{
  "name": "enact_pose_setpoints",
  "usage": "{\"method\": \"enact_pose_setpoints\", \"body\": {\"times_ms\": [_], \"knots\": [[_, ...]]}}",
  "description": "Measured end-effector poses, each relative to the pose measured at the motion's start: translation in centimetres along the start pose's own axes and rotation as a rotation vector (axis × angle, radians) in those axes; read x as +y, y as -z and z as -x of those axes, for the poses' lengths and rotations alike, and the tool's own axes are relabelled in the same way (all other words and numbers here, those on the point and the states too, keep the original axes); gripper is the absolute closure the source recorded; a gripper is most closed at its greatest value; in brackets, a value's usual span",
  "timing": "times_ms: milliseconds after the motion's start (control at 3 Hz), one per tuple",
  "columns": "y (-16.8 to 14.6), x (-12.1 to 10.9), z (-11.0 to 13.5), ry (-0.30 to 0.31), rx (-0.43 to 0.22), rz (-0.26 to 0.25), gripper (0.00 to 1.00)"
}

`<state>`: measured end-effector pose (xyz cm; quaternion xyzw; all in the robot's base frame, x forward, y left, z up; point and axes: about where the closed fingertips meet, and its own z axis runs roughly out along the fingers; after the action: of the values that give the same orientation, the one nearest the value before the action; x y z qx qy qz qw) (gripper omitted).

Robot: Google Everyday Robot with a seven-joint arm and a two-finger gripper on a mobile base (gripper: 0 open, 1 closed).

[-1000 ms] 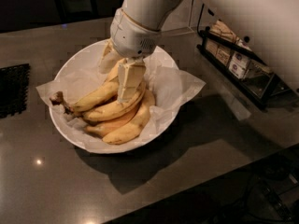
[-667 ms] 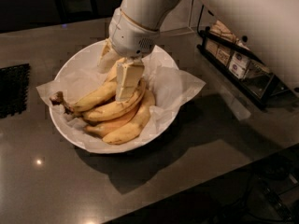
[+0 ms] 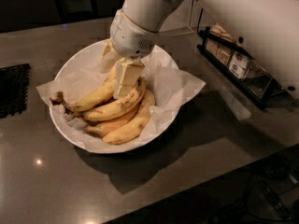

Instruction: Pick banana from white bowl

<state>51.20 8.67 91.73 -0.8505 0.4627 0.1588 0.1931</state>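
Observation:
The white bowl (image 3: 70,129), lined with crinkled white paper, sits on the dark counter and holds several yellow bananas. The banana (image 3: 91,99) is the long top one; its dark ragged stem clump points left. Its right end runs under my gripper. My gripper (image 3: 117,73) is lowered into the bowl from the upper right and sits right down on the right end of that banana. Shorter curved bananas (image 3: 126,125) lie below and in front of it.
A black wire rack (image 3: 243,73) with small packets stands on the counter to the right of the bowl. A black grid mat (image 3: 13,90) lies at the left edge. The counter's front edge runs along the lower right.
Almost nothing has moved. The gripper stays low on the top banana, shifted at most slightly left; the bananas lie as before.

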Motion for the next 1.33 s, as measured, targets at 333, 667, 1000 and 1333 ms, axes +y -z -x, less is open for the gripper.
{"method": "enact_pose_setpoints", "body": {"times_ms": [333,667,1000,1333], "knots": [[-0.6,-0.5,-0.4,-0.012,-0.012,-0.007,0.41],[-1.4,-1.1,-0.8,-0.028,-0.014,-0.009,0.4],[-2.3,-1.8,-1.1,-0.041,-0.002,-0.001,0.4],[-2.8,-2.1,-1.3,-0.049,0.011,0.006,0.4]]}}
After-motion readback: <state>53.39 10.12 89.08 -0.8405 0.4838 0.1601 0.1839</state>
